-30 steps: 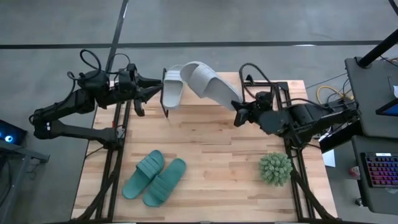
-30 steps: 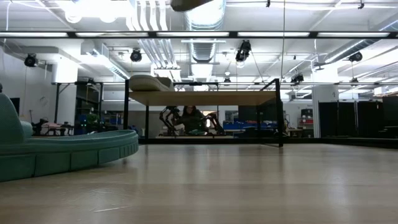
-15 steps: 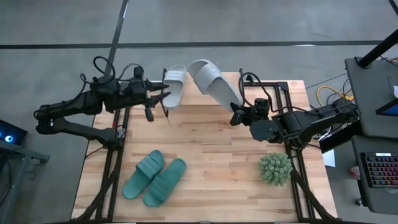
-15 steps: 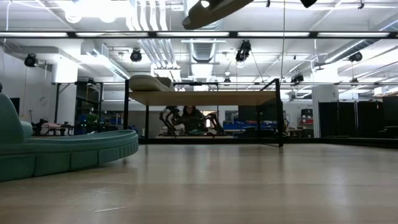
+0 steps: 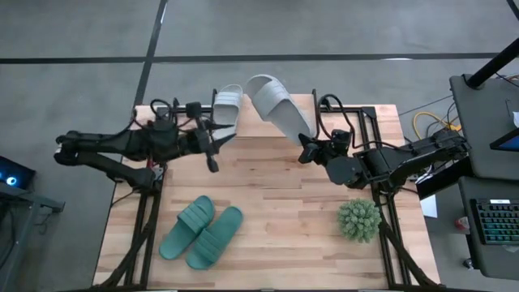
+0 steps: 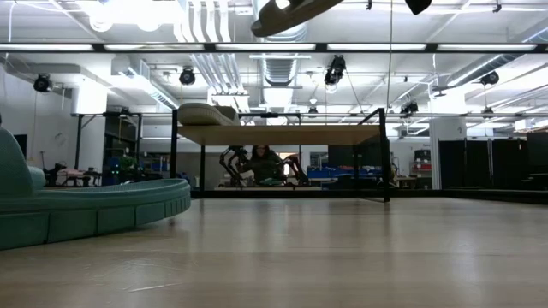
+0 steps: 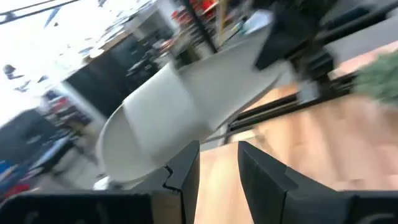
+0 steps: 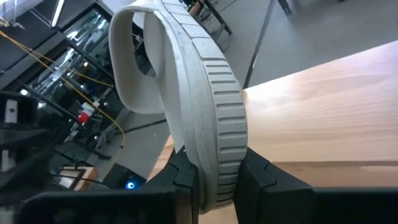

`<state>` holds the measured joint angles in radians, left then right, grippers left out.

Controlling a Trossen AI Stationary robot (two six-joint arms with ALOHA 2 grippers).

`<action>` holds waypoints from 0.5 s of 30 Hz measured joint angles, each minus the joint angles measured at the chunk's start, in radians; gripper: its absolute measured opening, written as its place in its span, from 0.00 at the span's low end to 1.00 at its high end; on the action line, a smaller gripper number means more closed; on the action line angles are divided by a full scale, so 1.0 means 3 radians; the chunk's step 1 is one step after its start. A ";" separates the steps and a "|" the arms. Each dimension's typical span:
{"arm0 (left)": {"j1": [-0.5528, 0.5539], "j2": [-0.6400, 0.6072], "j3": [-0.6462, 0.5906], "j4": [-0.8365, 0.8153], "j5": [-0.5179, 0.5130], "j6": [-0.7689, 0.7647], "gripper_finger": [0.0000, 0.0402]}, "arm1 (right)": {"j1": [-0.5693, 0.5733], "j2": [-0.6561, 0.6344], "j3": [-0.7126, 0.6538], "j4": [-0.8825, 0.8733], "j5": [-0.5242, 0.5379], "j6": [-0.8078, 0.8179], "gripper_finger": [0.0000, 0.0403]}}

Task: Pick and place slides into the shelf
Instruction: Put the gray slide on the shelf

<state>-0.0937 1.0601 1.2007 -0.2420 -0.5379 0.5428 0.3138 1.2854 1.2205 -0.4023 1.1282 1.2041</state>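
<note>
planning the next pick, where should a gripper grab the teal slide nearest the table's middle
On the teal slide, probably the raised ribbed strap, coming straight down from above: it lies sole-down on the table, strap up, its pair mate close along one side.

So there's a spiky green plant ball (image 5: 359, 220) sitting on the wooden tabletop (image 5: 276, 211) near its right edge; off to the right a dark side desk (image 5: 483, 122) with a backlit keyboard (image 5: 496, 225) below it; yellow cables (image 5: 427, 123) coil on the grey floor (image 5: 73, 73) between table and desk.
</note>
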 joint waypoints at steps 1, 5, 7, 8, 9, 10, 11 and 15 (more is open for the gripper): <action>-0.0029 0.0036 0.0001 0.0027 -0.0139 0.0045 0.23 | 0.0000 0.0000 0.0000 0.0012 0.0000 0.0000 0.12; -0.0116 0.0187 0.0025 0.0239 -0.0371 0.0377 0.23 | 0.0000 0.0001 0.0000 0.0047 0.0031 -0.0028 0.12; -0.0130 0.0263 0.0032 0.0383 -0.0412 0.0570 0.23 | 0.0000 0.0002 0.0000 0.0076 0.0082 -0.0028 0.12; -0.0136 0.0299 0.0037 0.0457 -0.0454 0.0596 0.23 | -0.0001 0.0002 0.0000 0.0075 0.0092 -0.0032 0.12; -0.0142 0.0328 0.0045 0.0508 -0.0497 0.0606 0.23 | -0.0005 0.0002 0.0000 0.0073 0.0094 -0.0039 0.12; -0.0146 0.0354 0.0059 0.0539 -0.0519 0.0607 0.23 | -0.0006 0.0002 0.0000 0.0069 0.0093 -0.0039 0.12; -0.0146 0.0369 0.0081 0.0544 -0.0518 0.0602 0.23 | -0.0006 0.0003 0.0000 0.0067 0.0089 -0.0039 0.12; -0.0153 0.0421 0.0150 0.0552 -0.0518 0.0597 0.25 | -0.0006 0.0025 -0.0001 0.0071 0.0092 -0.0038 0.12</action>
<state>-0.1394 1.1863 1.2456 -0.0764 -0.6933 0.7219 0.3119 1.2930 1.2201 -0.3809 1.1558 1.1927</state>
